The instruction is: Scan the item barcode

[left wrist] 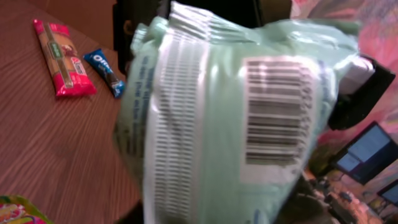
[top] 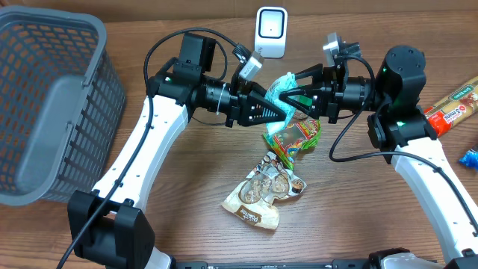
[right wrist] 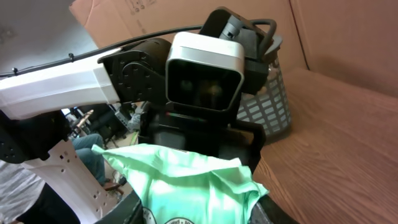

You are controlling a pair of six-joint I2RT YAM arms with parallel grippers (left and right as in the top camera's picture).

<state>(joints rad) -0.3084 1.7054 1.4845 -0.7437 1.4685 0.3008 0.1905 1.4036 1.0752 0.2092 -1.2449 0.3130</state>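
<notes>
A pale green packet (top: 284, 88) hangs above the table's middle, between my two grippers. It fills the left wrist view (left wrist: 217, 124), with its black barcode (left wrist: 277, 112) turned to that camera. My left gripper (top: 290, 113) reaches it from the left; its fingers are a little apart, but I cannot tell whether they are opening. My right gripper (top: 293, 93) comes in from the right. In the right wrist view the green packet (right wrist: 193, 183) sits pinched between that gripper's fingers. A white scanner (top: 271, 31) stands at the back, beyond the packet.
A grey basket (top: 45, 104) stands at the left. Two snack packets (top: 291, 138) (top: 265, 190) lie under the arms. A red bar (top: 455, 108) and a blue Oreo pack (top: 469, 157) lie at the right edge.
</notes>
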